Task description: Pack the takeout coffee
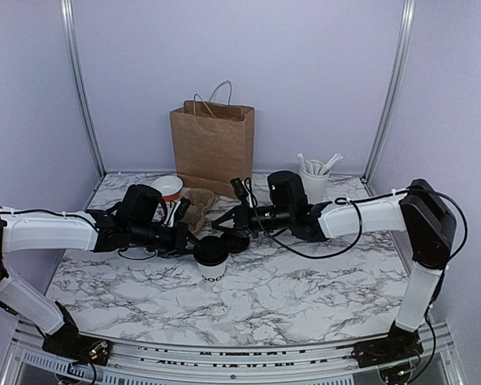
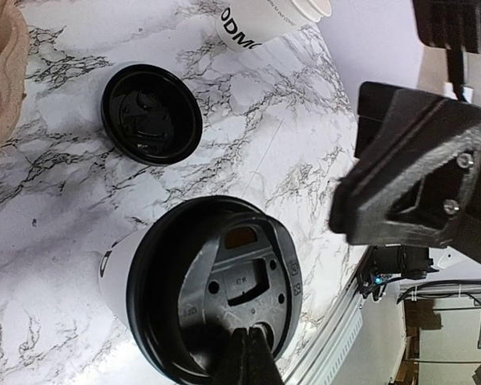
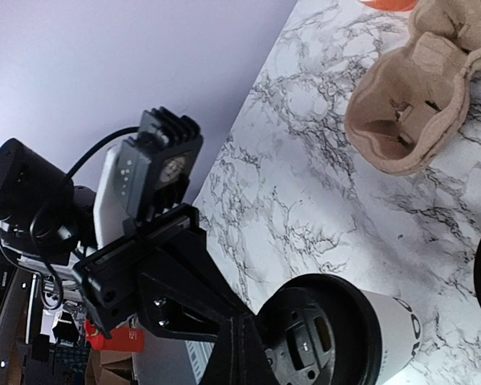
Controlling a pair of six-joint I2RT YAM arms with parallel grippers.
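Two arms (image 1: 52, 231) (image 1: 369, 216) stretched inward, low, fingers (image 2: 244, 357) (pinched together) at lidded cup (image 1: 212, 271)

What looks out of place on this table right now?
A second black lid lies loose on the marble table beside the lidded cup. It appears to be upside down and has no cup under it. Nothing looks spilled or damaged.

A small white paper cup (image 1: 212, 273), topped by a round black plastic lid (image 2: 184, 281), stood on the marble-patterned table (image 1: 321, 297). A second loose black lid (image 2: 151, 114) lay just right-rear of it. Behind lay a brown moulded-pulp carrier (image 1: 196, 204), then a brown paper bag (image 1: 212, 144); a white stirrer cup (image 1: 314, 186) stood right of the bag.
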